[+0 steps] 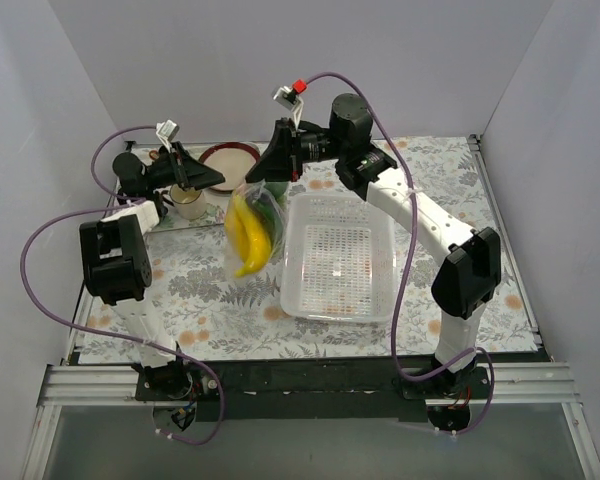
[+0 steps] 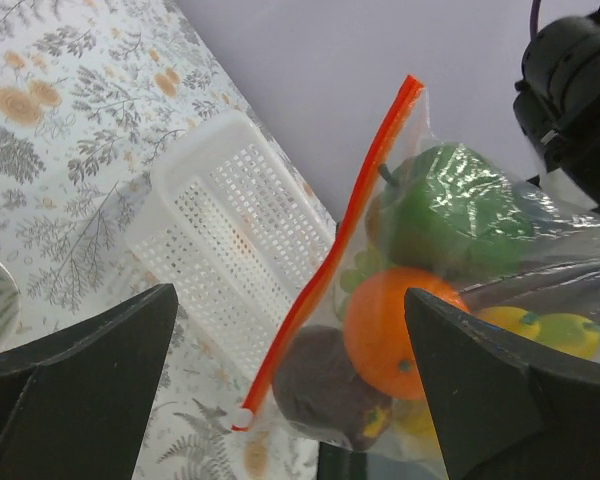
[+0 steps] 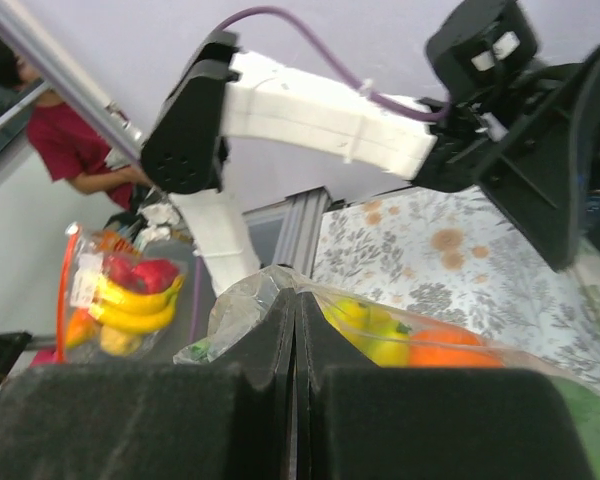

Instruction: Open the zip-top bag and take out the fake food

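The zip-top bag (image 1: 248,235) hangs in the air left of the basket, its clear plastic pinched at the top by my shut right gripper (image 1: 267,168). In the right wrist view the jaws (image 3: 296,300) are closed on crinkled plastic (image 3: 235,310). My left gripper (image 1: 208,178) is open beside the bag. In the left wrist view the orange-red zip strip (image 2: 330,260) and its white slider end lie between the open fingers (image 2: 80,390). The fake food inside shows an orange (image 2: 395,340), a green apple (image 2: 450,205), a dark purple piece (image 2: 325,390) and yellow bananas (image 1: 245,232).
A white perforated basket (image 1: 340,260) stands just right of the bag. A red-rimmed bowl (image 1: 230,157) and a cup (image 1: 187,203) sit at the back left, near my left gripper. White walls close the table on three sides.
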